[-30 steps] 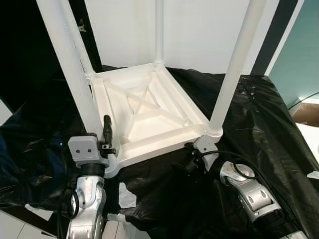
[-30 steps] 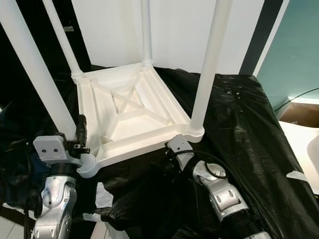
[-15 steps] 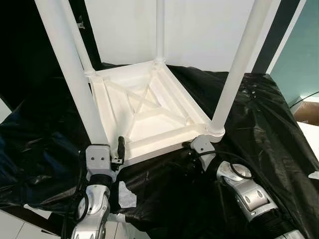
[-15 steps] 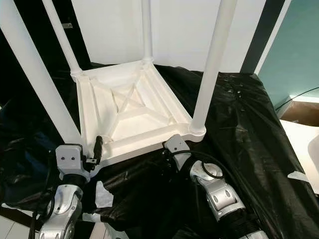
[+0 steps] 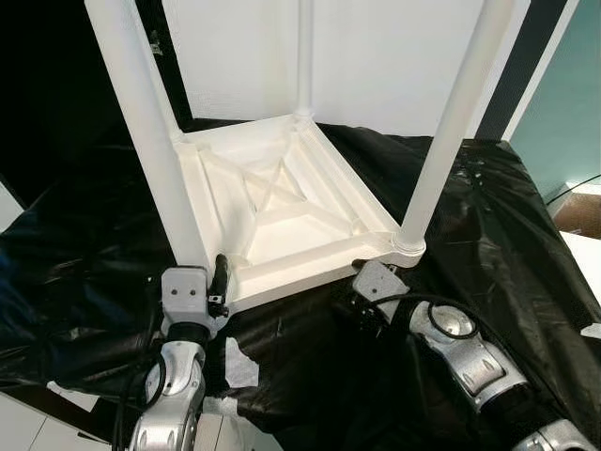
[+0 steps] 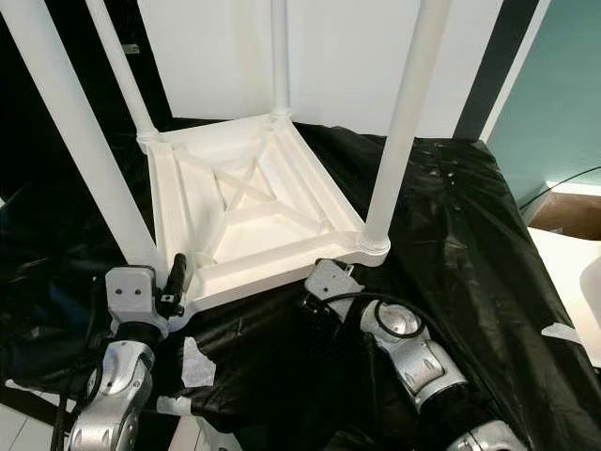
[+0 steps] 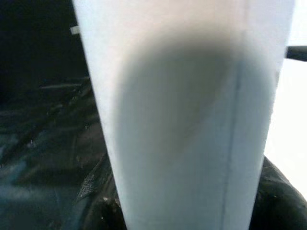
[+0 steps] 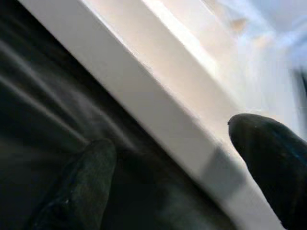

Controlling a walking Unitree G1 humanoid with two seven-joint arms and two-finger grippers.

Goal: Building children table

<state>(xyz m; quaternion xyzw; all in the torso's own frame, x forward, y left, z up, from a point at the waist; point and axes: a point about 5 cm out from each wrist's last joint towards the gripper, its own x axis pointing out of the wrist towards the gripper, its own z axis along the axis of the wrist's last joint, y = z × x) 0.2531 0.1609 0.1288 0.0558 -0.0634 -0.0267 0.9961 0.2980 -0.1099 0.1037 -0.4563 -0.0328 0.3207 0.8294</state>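
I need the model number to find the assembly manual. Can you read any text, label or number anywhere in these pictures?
None: no readable text, label or number shows on the upturned white table, its legs, the black sheet or the left gripper and right gripper.

Head views: evenly lit, sharp, no motion blur. Bright white wall (image 5: 376, 66) near overexposure; white table underside (image 5: 282, 202) shows soft shading in its ribbed recesses. Black plastic sheet (image 5: 488, 216) carries small specular highlights along its creases; far left corner falls to deep shadow with little detail. Left wrist view: white table leg (image 7: 187, 120) very close, out of focus, a broad grey shadow across its middle, dark surround dim and blurred. Right wrist view: soft focus throughout, table edge (image 8: 158, 110) washed out toward one corner, black fingertips (image 8: 268, 153) blurred.
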